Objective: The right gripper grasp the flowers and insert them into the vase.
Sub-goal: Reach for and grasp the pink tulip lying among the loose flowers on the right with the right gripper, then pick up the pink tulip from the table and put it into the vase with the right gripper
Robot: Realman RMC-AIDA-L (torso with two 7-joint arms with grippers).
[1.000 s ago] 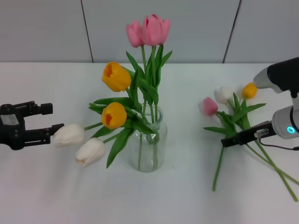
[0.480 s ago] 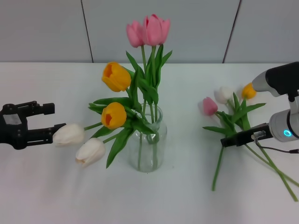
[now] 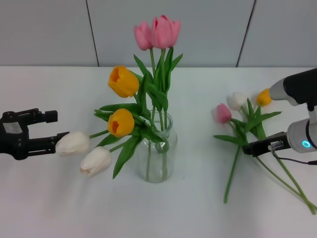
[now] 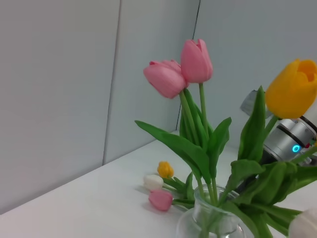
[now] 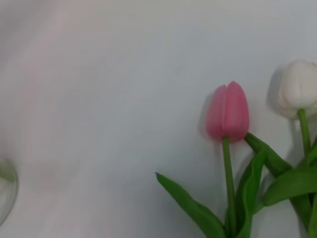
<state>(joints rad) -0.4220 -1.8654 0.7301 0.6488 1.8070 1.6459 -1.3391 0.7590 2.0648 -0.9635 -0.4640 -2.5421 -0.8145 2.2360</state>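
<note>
The right gripper (image 3: 257,147), a black two-fingered tool on a silver-grey cylindrical wrist with a glowing blue ring, sits low at about four o'clock from the middle of the head view, its fingers lying across the stems of the loose flowers (image 3: 246,130). Whether those fingers are clamped on the stems or merely resting over them cannot be told. A small pale patch shows on the gripper body, but nothing on it is readable.

The loose flowers are three artificial tulips with long thin green stems and pointed leaves, lying flat on the white table (image 3: 59,198). Their heads, pink, white and orange-yellow, fan out toward twelve o'clock from the gripper, and the stems trail off toward five and seven o'clock. In the right wrist view the pink head (image 5: 228,112) and the white head (image 5: 299,88) lie side by side on the table, apart from each other.

At nine o'clock from the gripper, well apart, stands the clear glass vase (image 3: 157,157), rounded with a slightly narrower neck, upright near the table's middle. It already holds a bunch of tulips (image 3: 143,94): two pink heads tall at twelve o'clock, two orange-yellow below them, and two white drooping toward eight o'clock.

The left gripper (image 3: 47,128), smaller and black, rests at nine o'clock by the table edge, its fingers parted and just beside one white drooping head.
</note>
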